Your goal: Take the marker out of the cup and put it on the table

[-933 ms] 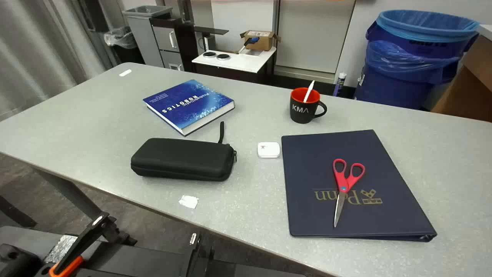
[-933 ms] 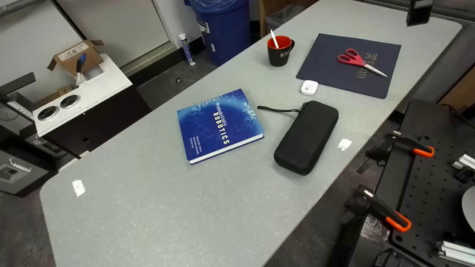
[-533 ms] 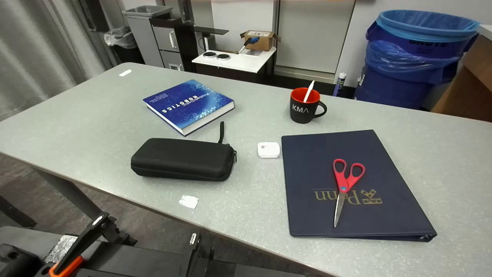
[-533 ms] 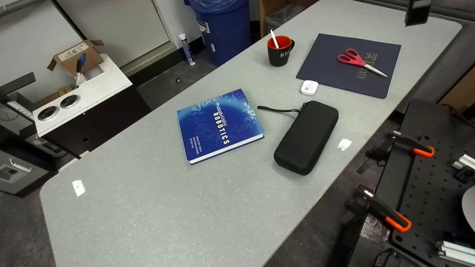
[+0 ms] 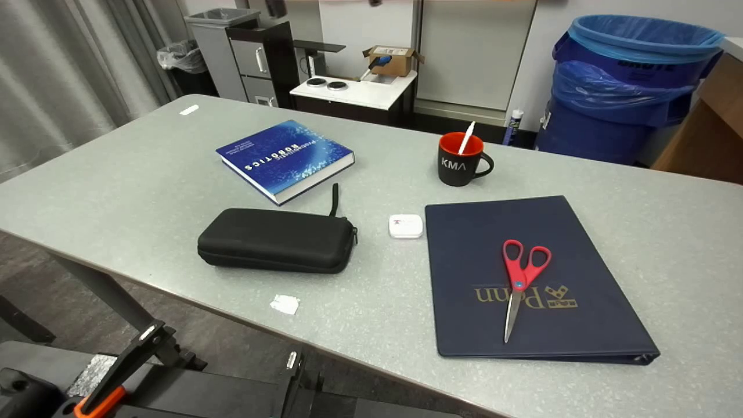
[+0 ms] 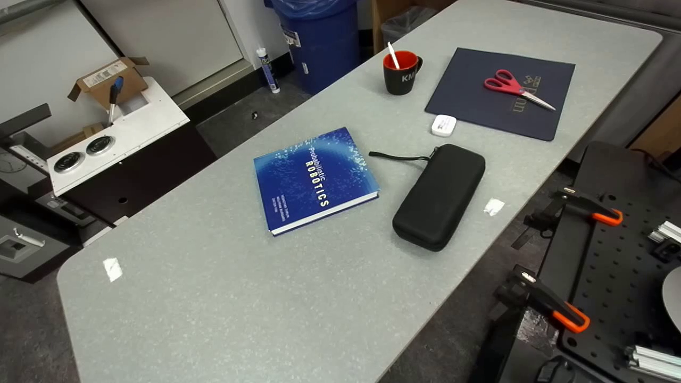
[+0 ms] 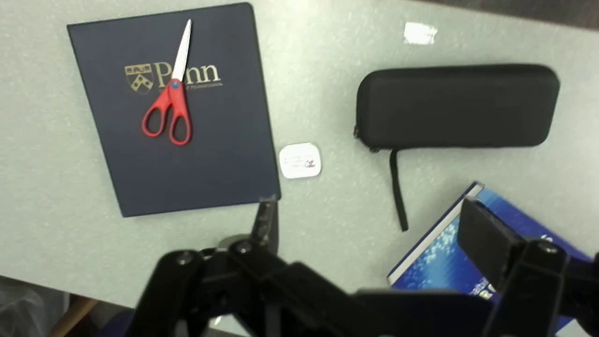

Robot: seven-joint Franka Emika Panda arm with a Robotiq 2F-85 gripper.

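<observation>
The black mug (image 5: 454,168) with a red inside stands upright at the table's far edge; it also shows in an exterior view (image 6: 400,84). The marker (image 5: 466,138), a thin stick that looks white, leans in the mug with its upper end above the rim; it also shows in an exterior view (image 6: 393,55). The light grey table (image 5: 371,325) lies beneath, also in the wrist view (image 7: 327,224). My gripper (image 7: 368,206) is open and empty, high above the table. In the wrist view, the mug and marker are mostly or wholly hidden behind its left finger.
A dark blue folder (image 5: 482,232) bears red-handled scissors (image 5: 518,277). A white case (image 5: 406,226) lies beside the folder. A black zip case (image 5: 276,241) and a thick blue book (image 5: 284,159) lie on the table. A blue bin (image 5: 615,110) stands behind it.
In an exterior view, my gripper's dark tips have shifted right and up along the top edge. In an exterior view, the dark arm part at top right has left the picture. The mug and marker are unmoved.
</observation>
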